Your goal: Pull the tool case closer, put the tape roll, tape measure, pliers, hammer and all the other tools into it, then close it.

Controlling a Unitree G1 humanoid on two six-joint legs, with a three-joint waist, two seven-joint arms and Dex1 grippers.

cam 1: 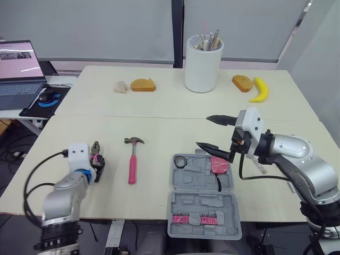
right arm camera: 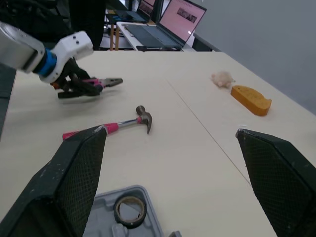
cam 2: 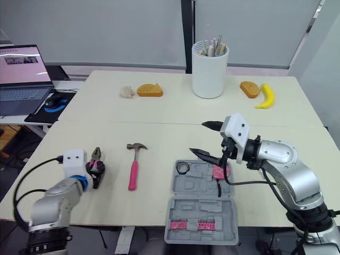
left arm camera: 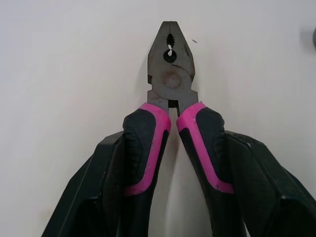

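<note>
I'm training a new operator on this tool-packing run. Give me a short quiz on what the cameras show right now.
1. True or false: the hammer already lies inside the open tool case.
2. Multiple choice: what is the left gripper clasping? A) the pliers, by their handles. B) the hammer. C) nothing.
3. Fill in: the right gripper hangs above the tool case with its fingers ___.

Key: 1 false, it lies on the table between the pliers and the case. 2 A. 3 open.
</note>
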